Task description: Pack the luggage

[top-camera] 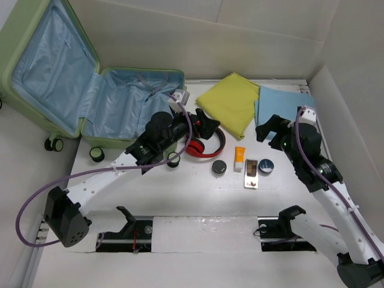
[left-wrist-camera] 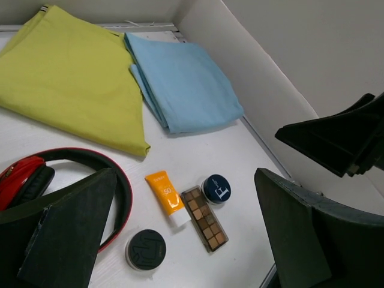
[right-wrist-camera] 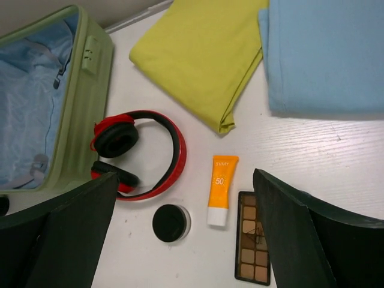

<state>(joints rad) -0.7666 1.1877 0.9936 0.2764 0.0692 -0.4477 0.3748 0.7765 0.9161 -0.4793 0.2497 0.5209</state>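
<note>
Far left on the table (top-camera: pixel 198 198): the luggage (top-camera: pixel 54 66), laid open, lid tipped back, blue lining bare. Next, the left gripper (top-camera: pixel 205 125), fingers spread wide and empty, above red headphones (top-camera: pixel 204 153) just beside the luggage's wall. Then a black jar (top-camera: pixel 219 167), an orange tube (top-camera: pixel 239 159), a palette (top-camera: pixel 251 174) and a blue tin (top-camera: pixel 266 166), with a yellow cloth (top-camera: pixel 231 102) and a blue cloth (top-camera: pixel 282 105) behind, and the right gripper (top-camera: pixel 270 129), equally wide and empty, at that blue cloth's near edge.

lab test cell: white walls (top-camera: pixel 252 33) around table (top-camera: pixel 198 195).
</note>
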